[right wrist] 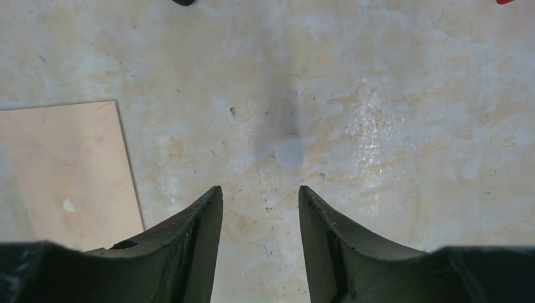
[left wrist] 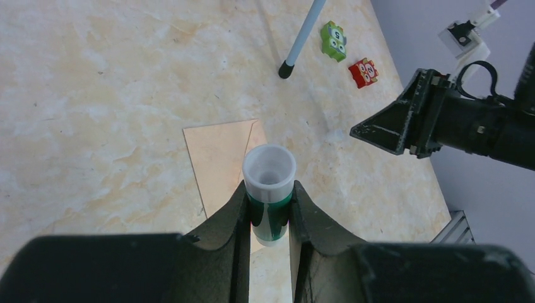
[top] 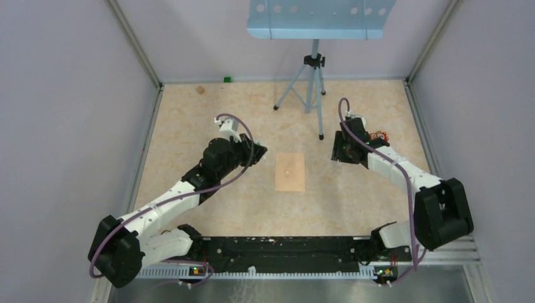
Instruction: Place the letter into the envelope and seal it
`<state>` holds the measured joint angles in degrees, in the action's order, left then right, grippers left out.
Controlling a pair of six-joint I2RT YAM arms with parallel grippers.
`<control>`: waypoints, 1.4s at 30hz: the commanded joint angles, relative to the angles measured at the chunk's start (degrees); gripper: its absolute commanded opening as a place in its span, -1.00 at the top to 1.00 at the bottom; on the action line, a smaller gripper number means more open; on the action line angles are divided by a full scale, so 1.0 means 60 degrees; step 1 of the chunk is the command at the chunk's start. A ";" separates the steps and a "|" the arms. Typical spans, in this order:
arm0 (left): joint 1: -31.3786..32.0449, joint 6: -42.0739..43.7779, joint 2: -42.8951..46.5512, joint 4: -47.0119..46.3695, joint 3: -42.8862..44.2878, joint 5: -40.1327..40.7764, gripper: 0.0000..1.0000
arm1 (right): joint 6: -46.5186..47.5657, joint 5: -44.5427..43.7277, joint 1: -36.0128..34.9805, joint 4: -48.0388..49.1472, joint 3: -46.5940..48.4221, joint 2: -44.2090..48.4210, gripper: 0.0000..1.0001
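Observation:
The pinkish-tan envelope (top: 290, 172) lies flat at the middle of the table, with a tiny pale spot (right wrist: 69, 205) on it. In the left wrist view the envelope (left wrist: 217, 158) shows just beyond my fingers. My left gripper (left wrist: 269, 187) is shut on a green glue stick (left wrist: 269, 173) whose white open end points towards the wrist camera. In the top view the left gripper (top: 255, 153) hovers left of the envelope. My right gripper (right wrist: 260, 189) stands open and empty over bare table, right of the envelope (right wrist: 63, 170). The letter is out of view.
A tripod (top: 309, 82) under a pale blue perforated tray (top: 315, 19) stands at the back. A green toy block (left wrist: 334, 40) and a red one (left wrist: 364, 72) lie near a tripod foot. A small grey round mark (right wrist: 290, 152) is on the table. Walls enclose three sides.

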<state>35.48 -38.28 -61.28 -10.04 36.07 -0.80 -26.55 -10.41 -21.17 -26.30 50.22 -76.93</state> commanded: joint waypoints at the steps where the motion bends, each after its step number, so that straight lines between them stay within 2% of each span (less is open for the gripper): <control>1: -0.0199 -0.0063 -0.0090 -0.0366 0.0366 -0.0458 1.00 | 0.0298 -0.0376 0.0206 0.0727 0.0171 -0.0805 0.09; 7: -0.0399 -0.0104 -0.0107 -0.0460 0.0359 -0.0646 1.00 | 0.0473 -0.0624 0.0307 0.0823 0.0364 -0.1549 0.19; 20: -0.0568 -0.0217 -0.0217 -0.0630 0.0278 -0.0925 1.00 | 0.0577 -0.0395 0.0511 0.1194 0.0316 -0.2249 0.29; 30: -0.0653 -0.0304 -0.0173 -0.0648 0.0204 -0.0958 1.00 | 0.0562 -0.0270 0.0540 0.1283 0.0361 -0.2410 0.49; 32: -0.0663 -0.0359 -0.0173 -0.0697 0.0185 -0.0997 1.00 | 0.0562 -0.0287 0.0540 0.1234 0.0362 -0.2361 0.47; 37: -0.0679 -0.0456 -0.0251 -0.0790 0.0169 -0.1066 1.00 | 0.0568 -0.0264 0.0553 0.1200 0.0332 -0.2240 0.26; 42: -0.0686 -0.0472 -0.0319 -0.0829 0.0147 -0.1114 1.00 | 0.0534 -0.0256 0.0549 0.1193 0.0303 -0.2139 0.25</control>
<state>31.64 -40.64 -62.57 -11.42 36.21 -6.68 -23.57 -11.92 -18.48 -20.36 50.33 -91.55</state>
